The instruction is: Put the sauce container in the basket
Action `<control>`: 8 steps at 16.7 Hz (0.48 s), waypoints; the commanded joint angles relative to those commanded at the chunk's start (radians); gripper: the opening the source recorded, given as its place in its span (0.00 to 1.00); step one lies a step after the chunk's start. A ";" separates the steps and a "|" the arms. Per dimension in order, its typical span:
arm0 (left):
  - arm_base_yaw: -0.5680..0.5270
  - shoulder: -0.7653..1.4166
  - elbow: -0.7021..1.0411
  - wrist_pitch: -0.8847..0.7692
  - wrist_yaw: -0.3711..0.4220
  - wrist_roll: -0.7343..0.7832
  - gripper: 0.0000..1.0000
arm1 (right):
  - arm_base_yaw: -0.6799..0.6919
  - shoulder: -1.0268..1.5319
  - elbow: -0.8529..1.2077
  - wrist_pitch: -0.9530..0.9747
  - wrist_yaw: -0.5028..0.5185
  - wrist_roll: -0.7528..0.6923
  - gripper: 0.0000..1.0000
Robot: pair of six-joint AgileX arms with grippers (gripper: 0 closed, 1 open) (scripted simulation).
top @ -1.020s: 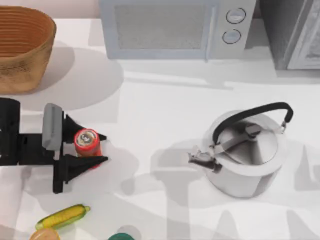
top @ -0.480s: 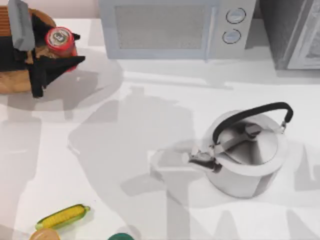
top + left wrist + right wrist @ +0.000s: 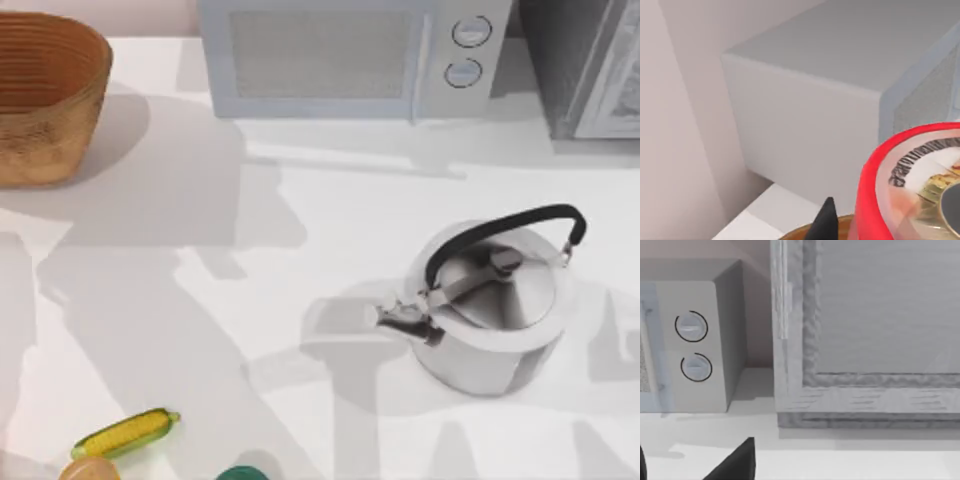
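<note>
Since half a second ago, the left gripper with its load had left the overhead view. Its fingers flanked the sauce container above the basket rim, far left on the counter; I could not tell their grip.

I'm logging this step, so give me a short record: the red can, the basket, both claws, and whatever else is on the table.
sauce container: held up in the left claw, over the basket's rim
basket: top view's far left corner
left claw: shut on the sauce container
right claw: open, idle, facing the microwave
other items: kettle, corn cob
task state: sauce container not yet released
</note>
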 joint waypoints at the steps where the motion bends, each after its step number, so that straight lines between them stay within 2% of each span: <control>1: 0.037 0.014 0.039 -0.032 -0.009 -0.027 0.00 | 0.000 0.000 0.000 0.000 0.000 0.000 1.00; 4: 0.093 0.035 0.116 -0.087 0.003 -0.076 0.00 | 0.000 0.000 0.000 0.000 0.000 0.000 1.00; 8: 0.094 0.034 0.121 -0.090 0.007 -0.079 0.00 | 0.000 0.000 0.000 0.000 0.000 0.000 1.00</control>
